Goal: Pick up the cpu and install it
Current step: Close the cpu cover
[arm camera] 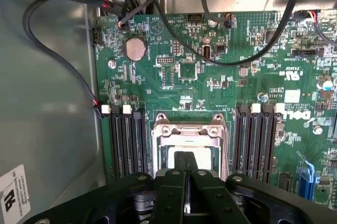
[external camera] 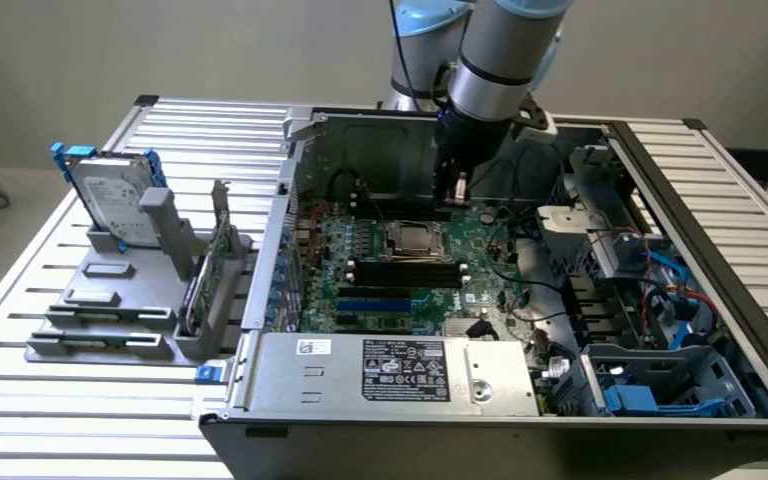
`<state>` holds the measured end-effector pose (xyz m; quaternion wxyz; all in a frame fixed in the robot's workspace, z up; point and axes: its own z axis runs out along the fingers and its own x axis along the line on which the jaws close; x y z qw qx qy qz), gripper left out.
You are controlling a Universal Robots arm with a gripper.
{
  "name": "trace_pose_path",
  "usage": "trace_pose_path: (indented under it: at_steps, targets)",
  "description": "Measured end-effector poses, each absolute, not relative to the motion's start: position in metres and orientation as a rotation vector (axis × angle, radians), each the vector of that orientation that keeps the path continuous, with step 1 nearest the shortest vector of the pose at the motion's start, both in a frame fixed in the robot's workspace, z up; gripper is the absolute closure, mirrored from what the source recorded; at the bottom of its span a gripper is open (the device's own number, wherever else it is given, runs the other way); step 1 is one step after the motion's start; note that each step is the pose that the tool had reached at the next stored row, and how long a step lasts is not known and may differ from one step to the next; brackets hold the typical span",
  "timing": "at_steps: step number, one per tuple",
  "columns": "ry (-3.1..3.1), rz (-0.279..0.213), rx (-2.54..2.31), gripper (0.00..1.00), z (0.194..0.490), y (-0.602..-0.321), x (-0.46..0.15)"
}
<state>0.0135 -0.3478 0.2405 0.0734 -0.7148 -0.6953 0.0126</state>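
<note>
My gripper (external camera: 460, 193) hangs inside the open computer case, a little above the motherboard and just behind the metal-framed socket (external camera: 418, 238). In the wrist view its two black fingers (arm camera: 178, 174) are pressed together, so the gripper (arm camera: 187, 156) is shut with nothing visible between them. Its tips point down over the socket (arm camera: 164, 129). Inside the frame lies a flat pale silver surface (arm camera: 171, 153) that looks like the cpu's top. The fingers cover part of it, so I cannot tell this for sure.
Black memory slots (arm camera: 126, 140) flank the socket on both sides. Loose black cables (arm camera: 226, 58) cross the green board behind it. The case walls, a power supply (external camera: 404, 370) and drive bays (external camera: 651, 385) ring the board. A hard drive (external camera: 111, 195) stands in a grey rack on the exterior view's left.
</note>
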Motion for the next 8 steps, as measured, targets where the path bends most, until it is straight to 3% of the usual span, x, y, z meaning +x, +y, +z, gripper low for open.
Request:
trace_pose_path:
  at_steps: [8]
  targets:
    - [-2.072,0.069,-2.132,0.89,0.238,-0.348,-0.006]
